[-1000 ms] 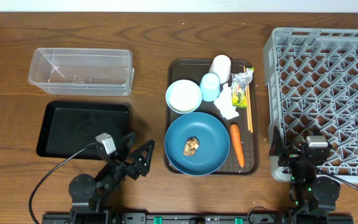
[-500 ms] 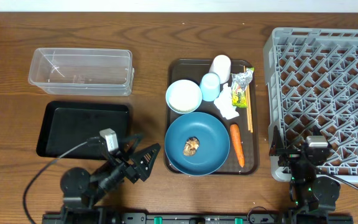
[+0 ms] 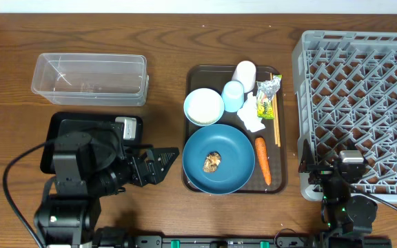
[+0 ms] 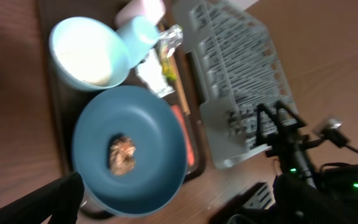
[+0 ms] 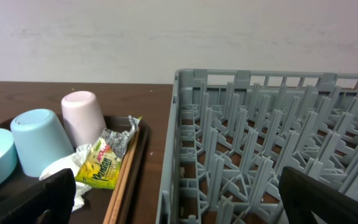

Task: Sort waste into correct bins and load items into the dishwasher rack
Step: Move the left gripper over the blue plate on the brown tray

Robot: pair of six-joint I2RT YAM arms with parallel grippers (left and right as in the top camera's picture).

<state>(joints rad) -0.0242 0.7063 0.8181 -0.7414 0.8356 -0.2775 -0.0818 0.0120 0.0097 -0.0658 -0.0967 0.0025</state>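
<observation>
While both arms hover with jaws spread wide and empty, the left gripper (image 3: 173,162) points at the dark-blue plate (image 3: 234,146) just to its right, where the small brown food lump (image 3: 213,162) sits at centre. The orange carrot (image 3: 262,160) lies beside the plate's right rim, its long axis running toward the robot, nearer the right gripper (image 3: 329,172) at the dishwasher rack (image 3: 364,83). The black tray (image 3: 57,131) and clear tub (image 3: 88,79) stand on open wooden tabletop (image 3: 164,41) behind the left arm.
</observation>
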